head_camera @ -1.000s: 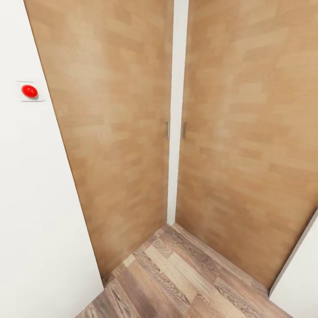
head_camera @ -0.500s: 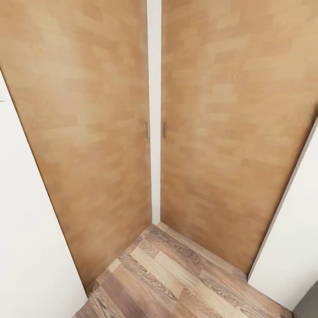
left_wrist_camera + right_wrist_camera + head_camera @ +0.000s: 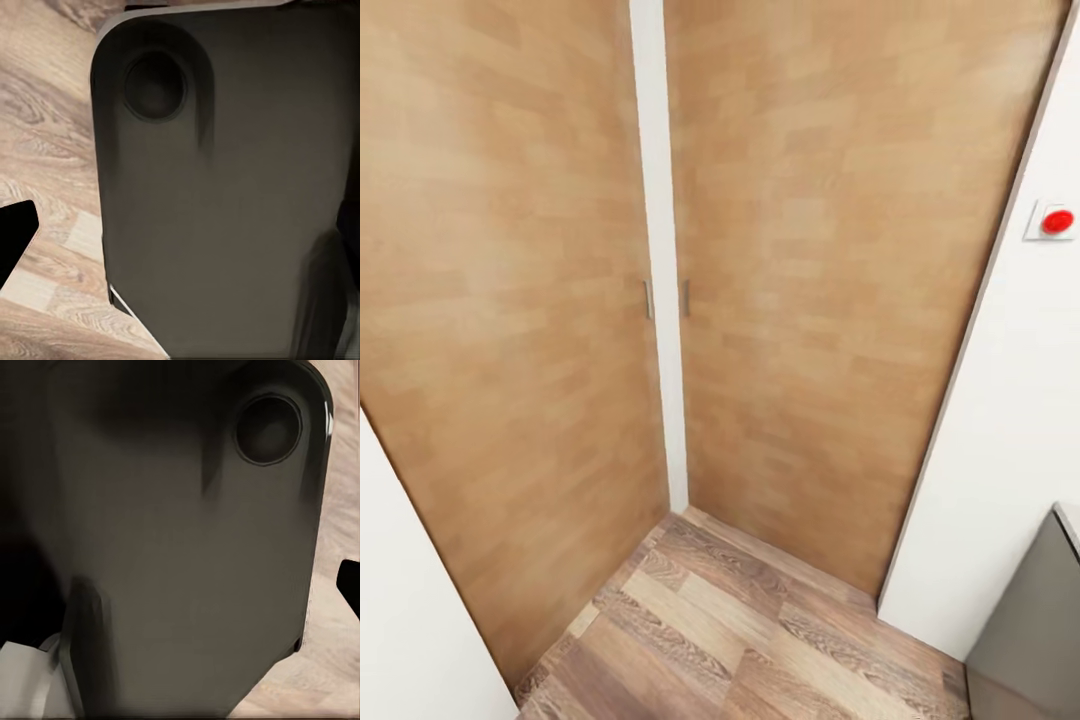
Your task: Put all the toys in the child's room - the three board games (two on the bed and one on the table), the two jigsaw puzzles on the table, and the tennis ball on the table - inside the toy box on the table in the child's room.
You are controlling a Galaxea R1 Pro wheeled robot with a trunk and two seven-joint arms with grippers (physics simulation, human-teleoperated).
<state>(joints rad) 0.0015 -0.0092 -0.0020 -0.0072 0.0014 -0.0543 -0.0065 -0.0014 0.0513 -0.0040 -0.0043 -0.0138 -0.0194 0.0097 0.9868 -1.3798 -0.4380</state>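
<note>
Two wood doors [image 3: 810,280] meeting at a corner, red button [image 3: 1057,221] unlabelled, bare floor [image 3: 730,630] before them; fingers' state indiscernible.

Two tall doors, the left door [image 3: 510,300] and the right door [image 3: 830,290], are light brown with a blocky plank-like wood grain. A thin white strip of wall [image 3: 658,250] runs between them. Each door carries a small grey handle [image 3: 648,299] near that strip. The floor [image 3: 740,630] at 6 o'clock is wood-patterned in mixed tan and darker brown planks. The wall [image 3: 1010,450] at 3 o'clock is plain white and bears a white plate with a bright red button [image 3: 1057,221]. A dark grey cabinet [image 3: 1030,630] sits at 5 o'clock. In both wrist views, a dark grey-black casing [image 3: 225,195] shows over pale wood flooring.
</note>
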